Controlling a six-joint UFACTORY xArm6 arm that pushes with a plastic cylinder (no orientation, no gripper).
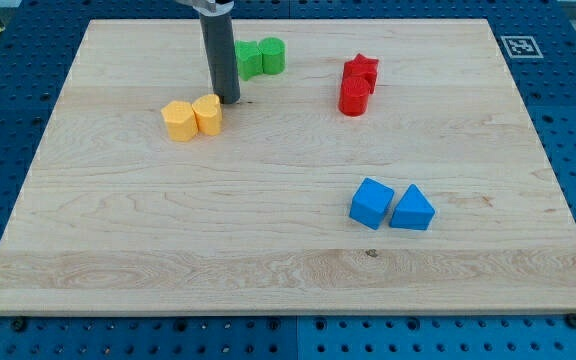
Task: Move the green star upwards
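My tip (229,100) is sitting on the wooden board (268,270), touching the right of the two yellow blocks (193,118); it's a bare rod, no pincer to open or close. The green star (249,60) is lying just above-right of my tip, partly hidden behind the rod, pressing against a green cylinder (273,55) near the view's top.

Open board (centre, bottom-left); yellow blocks (192,117) touching my tip (230,101), view's left.
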